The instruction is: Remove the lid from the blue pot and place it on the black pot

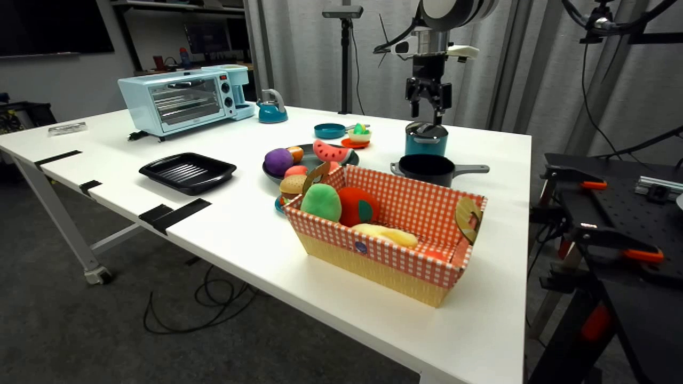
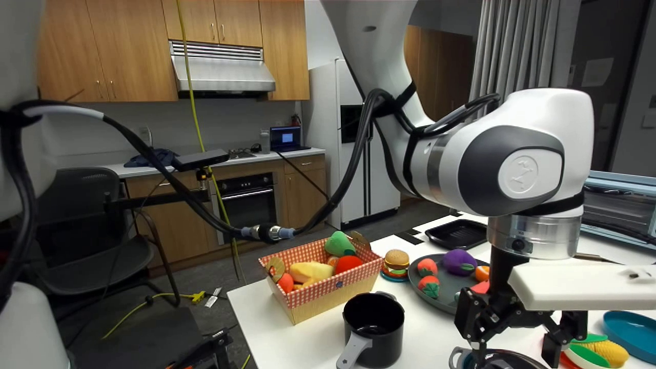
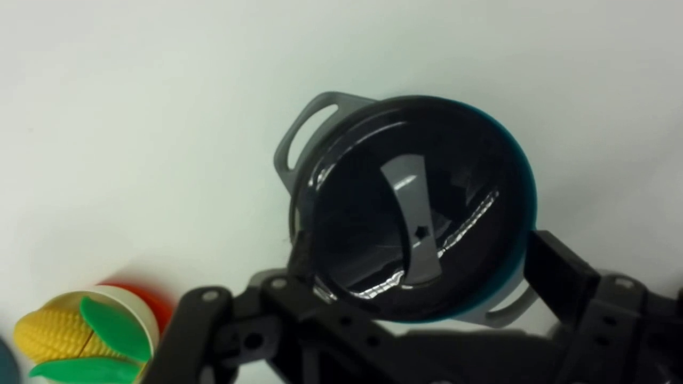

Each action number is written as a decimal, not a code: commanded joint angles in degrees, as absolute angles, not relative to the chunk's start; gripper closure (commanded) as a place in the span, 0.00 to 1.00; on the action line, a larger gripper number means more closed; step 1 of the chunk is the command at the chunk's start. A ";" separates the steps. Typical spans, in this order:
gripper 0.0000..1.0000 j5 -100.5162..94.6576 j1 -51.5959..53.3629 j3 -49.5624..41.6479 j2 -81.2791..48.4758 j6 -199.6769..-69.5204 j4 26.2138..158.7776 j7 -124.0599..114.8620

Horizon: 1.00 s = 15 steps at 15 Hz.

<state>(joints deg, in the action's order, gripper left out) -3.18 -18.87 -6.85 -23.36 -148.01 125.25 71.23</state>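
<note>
Atop the blue pot (image 1: 420,149) sits the glossy dark lid (image 3: 363,208), with the fingers (image 3: 560,280) spread wide just above it, one toward either side; between this pot and the red-checkered basket (image 1: 384,257) of toy food (image 1: 322,204) stands the black pot (image 2: 387,335), all set out on the white table (image 1: 256,229)

hangs with claw (image 2: 515,352) spread over the lid (image 2: 512,361), near the black pot (image 2: 380,342) on the white table (image 2: 307,344).

No words or numbers could be read. At three o'clock in an exterior view, the robot arm (image 2: 446,159) bore an outline emblem (image 2: 519,170); the badge (image 1: 360,247) on the basket (image 1: 384,273) was illegible.
</note>
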 commanded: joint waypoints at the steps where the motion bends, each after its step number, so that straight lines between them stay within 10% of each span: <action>1: 0.00 -6.96 -19.24 -7.60 -24.87 -152.29 125.16 72.71; 5: 0.03 -10.12 -19.01 -7.83 -25.46 -155.42 126.36 72.09; 15: 0.83 -13.10 -18.41 -7.97 -24.79 -157.55 128.12 71.67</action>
<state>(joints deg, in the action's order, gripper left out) -11.15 -18.58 -7.46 -24.65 -155.61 127.27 71.46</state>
